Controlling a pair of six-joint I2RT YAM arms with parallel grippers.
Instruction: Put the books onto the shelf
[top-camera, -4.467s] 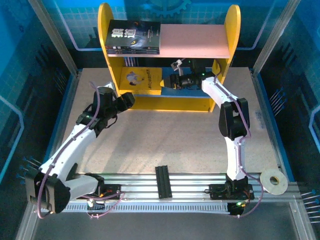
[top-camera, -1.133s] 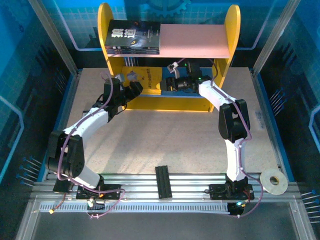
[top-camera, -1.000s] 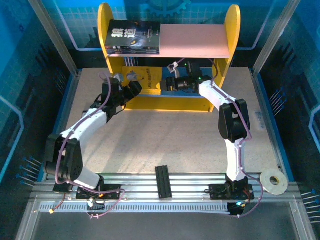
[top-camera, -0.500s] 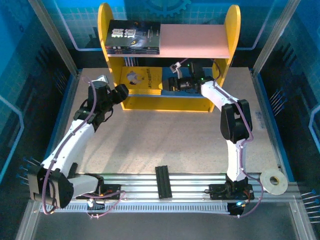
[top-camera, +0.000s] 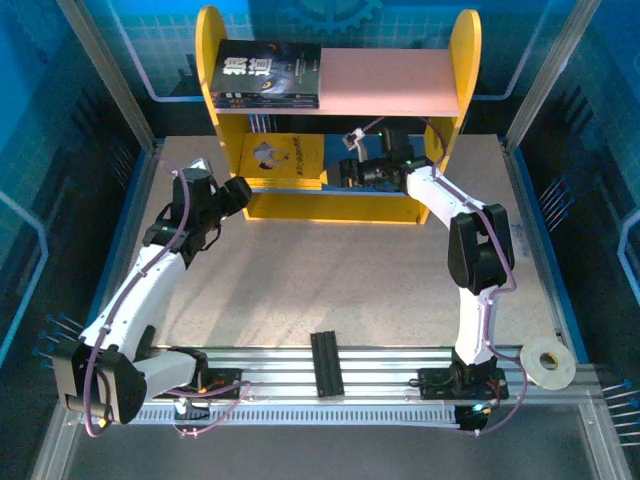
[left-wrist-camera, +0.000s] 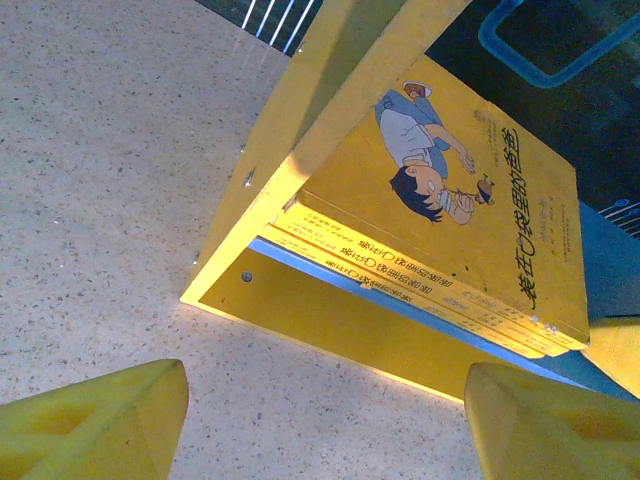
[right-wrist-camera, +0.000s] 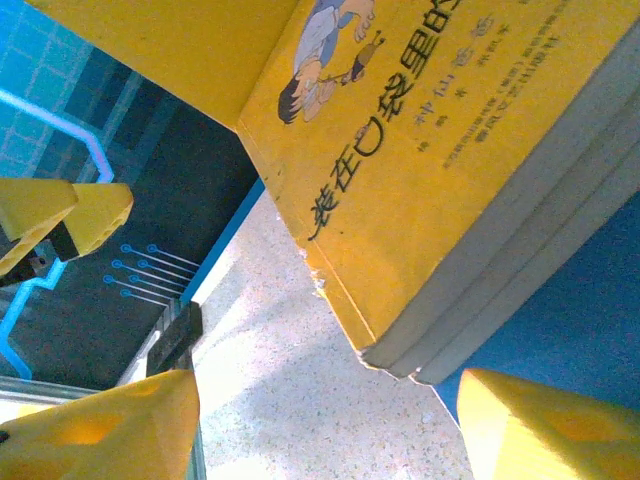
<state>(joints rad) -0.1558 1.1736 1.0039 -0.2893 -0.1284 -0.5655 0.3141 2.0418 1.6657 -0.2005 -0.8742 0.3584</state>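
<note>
The shelf (top-camera: 463, 60) stands at the back of the table. Dark navy books (top-camera: 270, 74) lie stacked on the left of its pink upper board. A stack of yellow books (top-camera: 286, 160) lies flat on the blue lower board (left-wrist-camera: 400, 303), against the left side panel (left-wrist-camera: 300, 130). My left gripper (top-camera: 238, 190) hangs open just outside the shelf's front left corner, a short way from the yellow books (left-wrist-camera: 460, 220), nothing between its fingers (left-wrist-camera: 100, 420). My right gripper (top-camera: 346, 172) stands open inside the lower tier, right of the yellow books (right-wrist-camera: 430, 150), not touching them.
A roll of white tape (top-camera: 548, 362) lies at the front right on the rail. A black bar (top-camera: 327, 364) sits across the rails at the front middle. Metal cage posts (top-camera: 110, 85) flank the table on both sides.
My left arm has drawn back from the lower tier, left and toward me. My right gripper has shifted slightly right, away from the yellow books. The books have not moved.
</note>
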